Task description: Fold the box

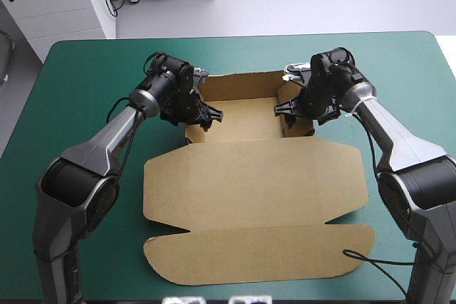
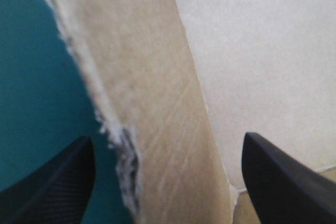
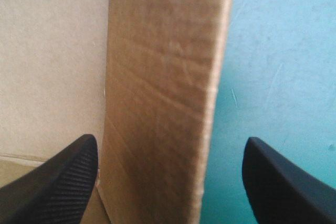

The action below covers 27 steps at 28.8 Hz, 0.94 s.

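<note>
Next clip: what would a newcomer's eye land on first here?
The brown box dominates the teal-green table: its lid lies flat toward the near edge, its tray stands with walls raised farther back. The left gripper and right gripper each straddle a side wall of the tray, jaws open.

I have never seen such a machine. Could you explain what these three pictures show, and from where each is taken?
This is a robot with two arms at a table with a teal-green cover. The high view looks down from above and behind it. The other two pictures come from cameras on the wrists, looking along each gripper's black fingers. On the table lies a brown box, a cut sheet of board: its far part has walls raised like a tray, its lid lies flat nearer the robot. The left gripper and the right gripper are both open, each with one side wall between its fingers. Nothing is clamped.
</note>
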{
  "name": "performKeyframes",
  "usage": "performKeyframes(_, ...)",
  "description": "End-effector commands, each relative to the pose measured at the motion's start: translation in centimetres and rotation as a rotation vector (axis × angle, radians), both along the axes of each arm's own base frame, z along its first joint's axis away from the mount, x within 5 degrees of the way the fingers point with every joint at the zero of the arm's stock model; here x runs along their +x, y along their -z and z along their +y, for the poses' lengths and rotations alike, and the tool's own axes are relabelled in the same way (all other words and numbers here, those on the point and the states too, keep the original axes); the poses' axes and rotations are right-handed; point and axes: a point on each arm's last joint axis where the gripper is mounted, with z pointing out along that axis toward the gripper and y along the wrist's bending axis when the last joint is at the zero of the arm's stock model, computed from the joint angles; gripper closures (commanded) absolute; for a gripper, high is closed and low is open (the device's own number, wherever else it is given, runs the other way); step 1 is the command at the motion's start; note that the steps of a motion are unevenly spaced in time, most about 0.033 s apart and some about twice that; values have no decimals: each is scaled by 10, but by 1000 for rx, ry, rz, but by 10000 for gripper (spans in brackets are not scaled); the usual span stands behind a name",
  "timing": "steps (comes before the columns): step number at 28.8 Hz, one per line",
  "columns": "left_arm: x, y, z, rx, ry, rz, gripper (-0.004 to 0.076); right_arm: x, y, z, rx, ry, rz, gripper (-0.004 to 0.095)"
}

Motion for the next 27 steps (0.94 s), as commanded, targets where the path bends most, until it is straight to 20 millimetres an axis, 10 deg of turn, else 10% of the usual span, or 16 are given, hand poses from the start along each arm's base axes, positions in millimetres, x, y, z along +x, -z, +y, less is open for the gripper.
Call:
performKeyframes(1, -5, -55, 5, -10, 4, -123, 170, 0, -43, -4, 42, 17, -162, 201)
performKeyframes(7, -3, -141, 14, -134, -22, -398, 280, 1, -89, -10, 10, 27, -266, 203)
performKeyframes(12, -33, -204, 28, -195, -1, -573, 736, -8, -125, -12, 67, 57, -342, 203)
performKeyframes(20, -94, -257, 54, -219, 35, -706, 731, -25, -148, -12, 144, 56, -375, 207)
performKeyframes(27, -163, -259, 86, -192, 44, -685, 731, -38, -163, -10, 213, 30, -392, 207)
